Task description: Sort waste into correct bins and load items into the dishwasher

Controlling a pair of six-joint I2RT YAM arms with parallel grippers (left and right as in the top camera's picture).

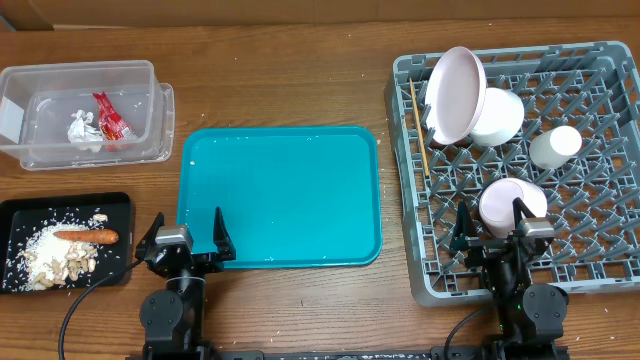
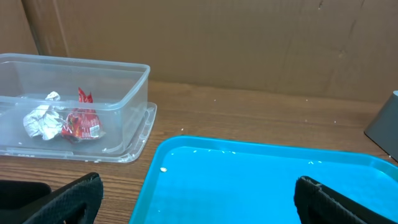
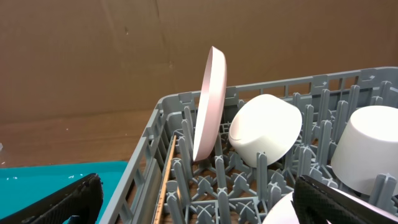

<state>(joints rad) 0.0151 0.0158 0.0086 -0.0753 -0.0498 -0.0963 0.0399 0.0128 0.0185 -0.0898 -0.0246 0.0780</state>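
Observation:
The grey dish rack (image 1: 600, 255) at the right holds a large white plate (image 1: 455, 92) on edge, a white bowl (image 1: 497, 115), a small white cup (image 1: 555, 146), a smaller plate (image 1: 512, 202) and wooden chopsticks (image 1: 418, 125) along its left wall. The clear tub (image 1: 130, 75) at the far left holds a crumpled tissue (image 1: 84, 129) and a red wrapper (image 1: 108, 114). The black tray (image 1: 118, 205) holds an orange stick (image 1: 86, 236) and white food scraps (image 1: 45, 255). My left gripper (image 1: 189, 237) is open and empty at the teal tray's front left. My right gripper (image 1: 495, 225) is open and empty over the rack's front.
A bare teal tray (image 1: 280, 195) lies in the middle of the wooden table. The rack's interior lies in front of my right gripper. A brown cardboard wall backs the table in both wrist views.

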